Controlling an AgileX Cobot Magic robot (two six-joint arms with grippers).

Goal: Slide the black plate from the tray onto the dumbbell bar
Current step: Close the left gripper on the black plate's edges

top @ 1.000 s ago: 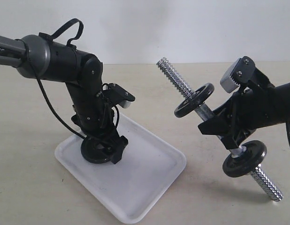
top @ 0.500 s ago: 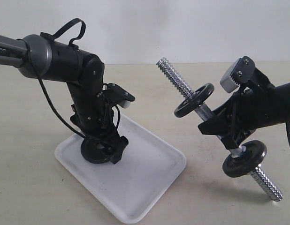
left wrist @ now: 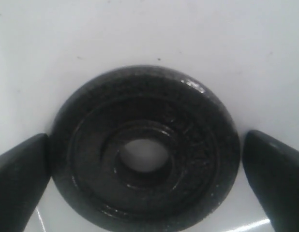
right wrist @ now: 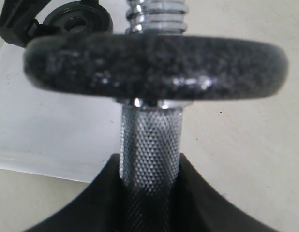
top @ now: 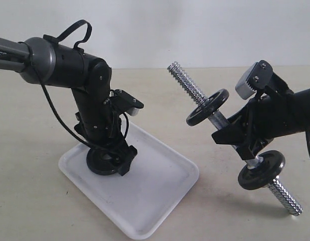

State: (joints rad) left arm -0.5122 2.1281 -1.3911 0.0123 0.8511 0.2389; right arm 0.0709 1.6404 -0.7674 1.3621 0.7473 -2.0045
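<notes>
Left tool (top: 115,160): spread wide and holding nothing. It is lowered over the black plate (left wrist: 144,154) with its fingers (left wrist: 19,188) on either side of the rim; one sits just beside the rim, the other stands slightly apart.

Black plate: lies flat on the tray (top: 160,201), centre hole up, in the far left part.

Tray: white, shallow, set at an angle on the left of the counter (top: 34,211).

Right tool (top: 240,140): closed on the knurled middle of the dumbbell bar (top: 195,93), gripping it from both sides.

Dumbbell bar: chrome, held tilted on the right of the scene and well apart from the tray. Its threaded upper end points far and left, and its lower end comes near and right, low over the counter.

Upper disc (top: 207,107): black, on the bar just above the right tool.

Lower disc (top: 261,169): black, on the bar just below the right tool.
</notes>
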